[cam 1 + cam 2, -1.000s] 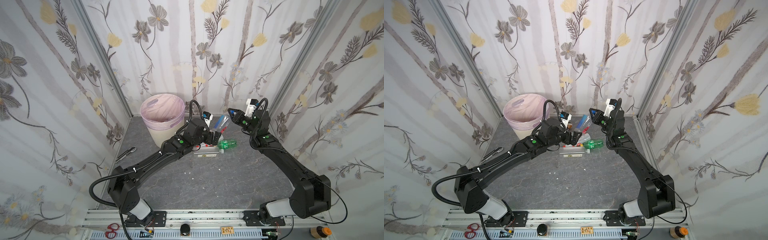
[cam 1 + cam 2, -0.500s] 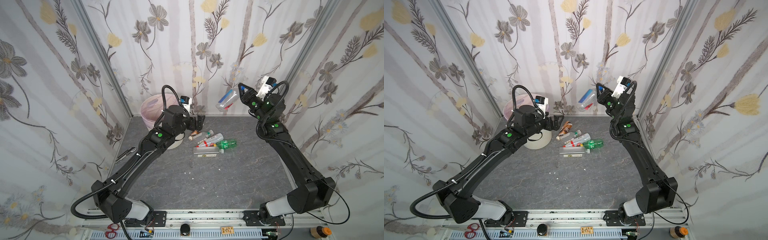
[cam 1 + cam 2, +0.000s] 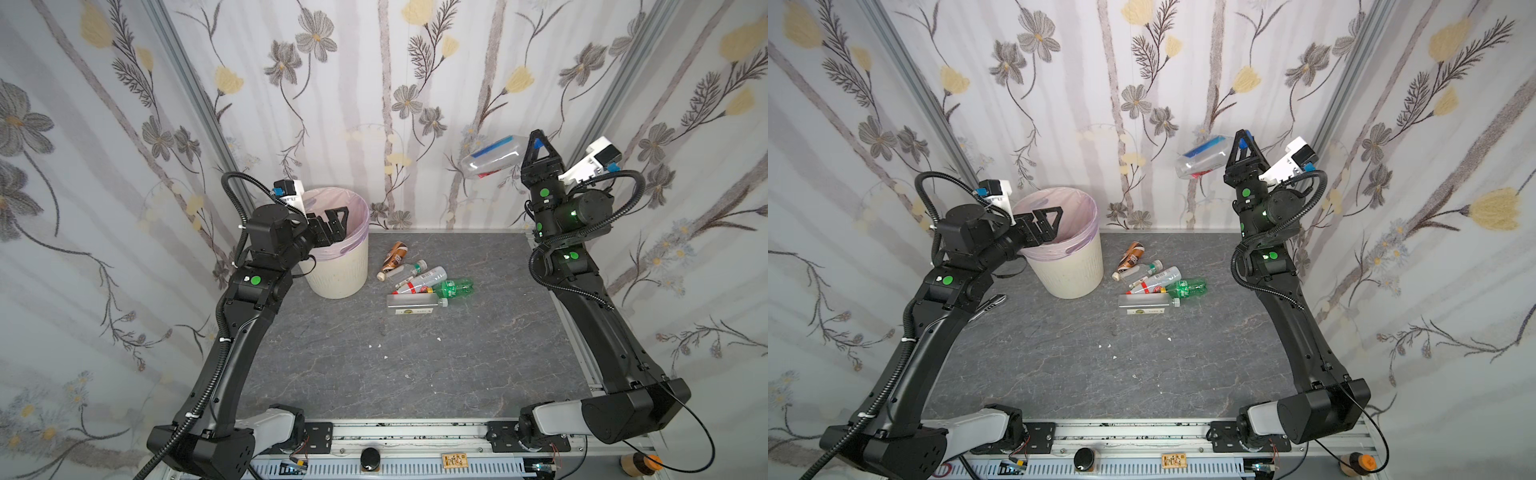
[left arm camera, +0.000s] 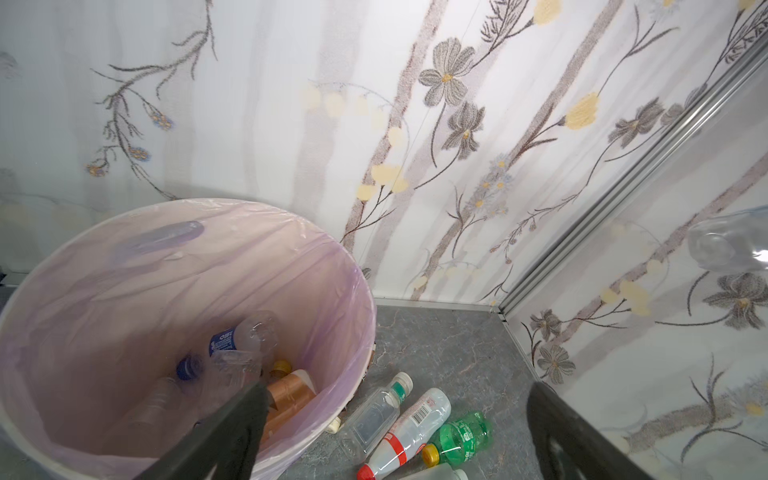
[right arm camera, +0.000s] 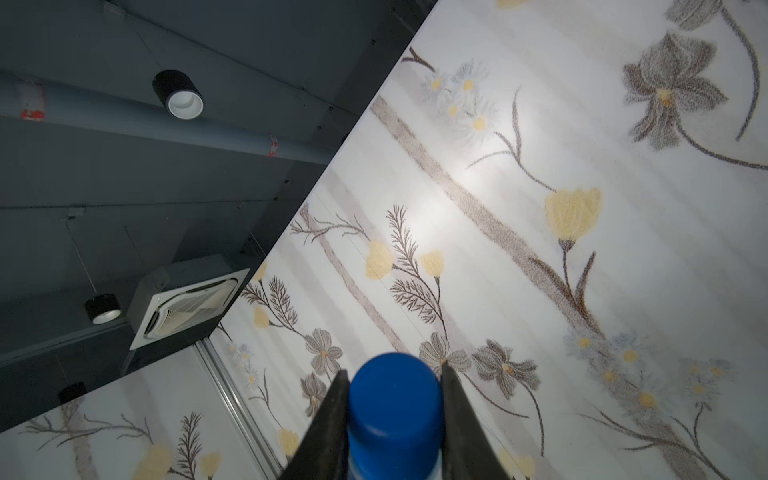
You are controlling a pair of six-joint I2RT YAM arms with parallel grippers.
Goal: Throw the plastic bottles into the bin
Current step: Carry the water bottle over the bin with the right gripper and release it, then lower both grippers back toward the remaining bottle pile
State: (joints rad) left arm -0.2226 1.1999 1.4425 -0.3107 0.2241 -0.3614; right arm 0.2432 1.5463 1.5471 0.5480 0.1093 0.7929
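Blue cap (image 5: 395, 399) clamped in the right claw (image 3: 537, 139), clear bottle (image 3: 492, 160) sticking out sideways; it's gone from the pile (image 3: 419, 278) to way up by the back wall (image 3: 374, 104), well apart from the bin (image 3: 340, 276). Left claw (image 3: 330, 222) has swung from the pile to over the bin's rim, wide open and empty, so five bottles still wait on the table (image 3: 415, 365).

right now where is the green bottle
In both top views the green bottle lies on the grey tabletop, at the pile's right end, beside the red-capped bottle.

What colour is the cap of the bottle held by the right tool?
Blue. The cap shows best in the right wrist view, clamped in the right tool.
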